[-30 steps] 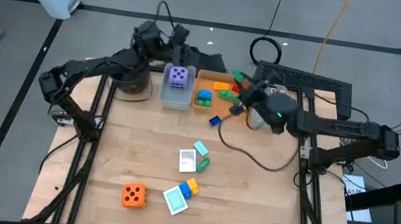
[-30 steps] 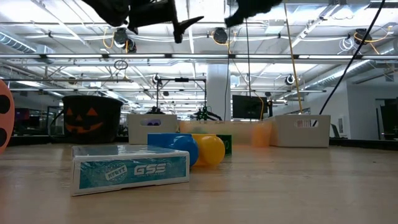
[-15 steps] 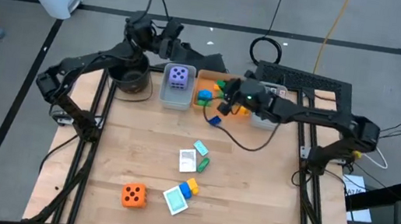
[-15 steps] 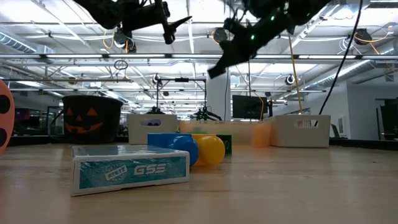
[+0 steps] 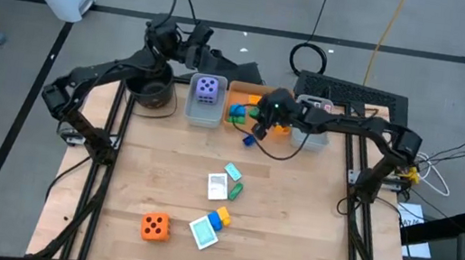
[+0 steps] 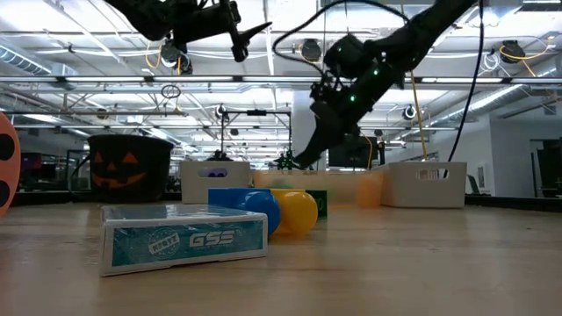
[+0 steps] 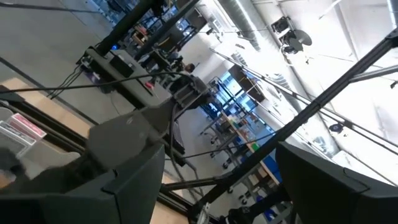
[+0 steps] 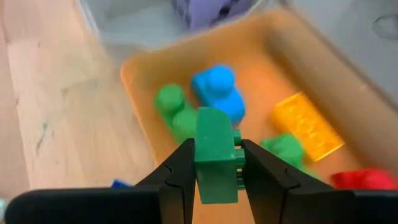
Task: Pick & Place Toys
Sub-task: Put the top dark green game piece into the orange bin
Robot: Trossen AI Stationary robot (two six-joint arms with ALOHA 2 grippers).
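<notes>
The left tool's two dark fingers [image 7: 124,168] stand apart — rafters, cables and ceiling lights beyond.

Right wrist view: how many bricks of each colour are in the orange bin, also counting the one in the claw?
green brick: 3, one held in the right claw, two in the orange bin
blue brick: 1
yellow brick: 1
red brick: 1
Total: 6

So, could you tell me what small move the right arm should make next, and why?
Probably open the right gripper: it is shut on a green brick hanging over the orange bin, where other bricks already lie.
</notes>
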